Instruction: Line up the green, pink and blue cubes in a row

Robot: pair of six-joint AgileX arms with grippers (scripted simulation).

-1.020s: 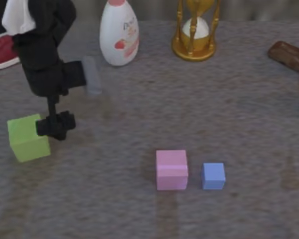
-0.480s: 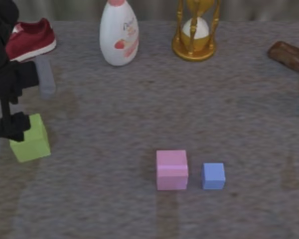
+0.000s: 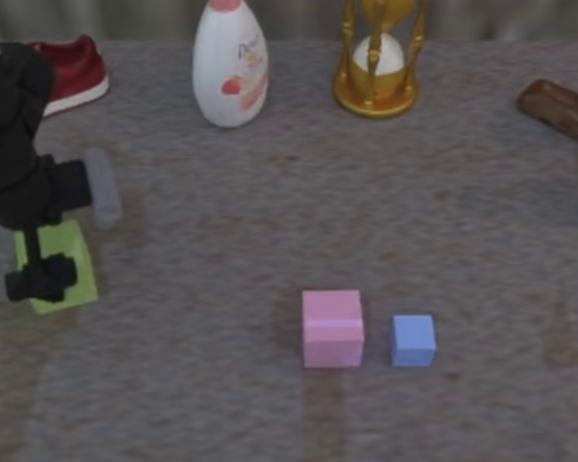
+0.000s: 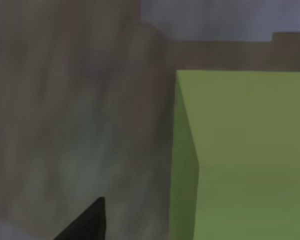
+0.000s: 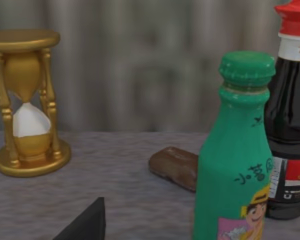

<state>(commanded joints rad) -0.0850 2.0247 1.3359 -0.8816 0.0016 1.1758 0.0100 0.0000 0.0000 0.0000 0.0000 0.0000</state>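
Observation:
The lime-green cube (image 3: 75,258) sits at the table's left side, and my left gripper (image 3: 40,279) hangs open right over it, covering its left part. The left wrist view shows the green cube (image 4: 245,150) close up, with one dark fingertip (image 4: 89,225) standing apart from its side face. The pink cube (image 3: 332,328) and the smaller blue cube (image 3: 413,340) rest side by side near the front middle, a small gap between them. My right arm is outside the top view. Only one fingertip (image 5: 87,226) of its gripper shows, well off centre.
Along the back stand a red shoe (image 3: 72,72), a white lotion bottle (image 3: 229,63) and a gold hourglass (image 3: 378,58). A brown bar (image 3: 557,106) lies at the back right. A green bottle (image 5: 235,160) and a dark sauce bottle (image 5: 292,125) stand close before the right wrist.
My left gripper swung from the green cube's right edge out past its left side, then came back over the cube's top. The cubes have not moved.

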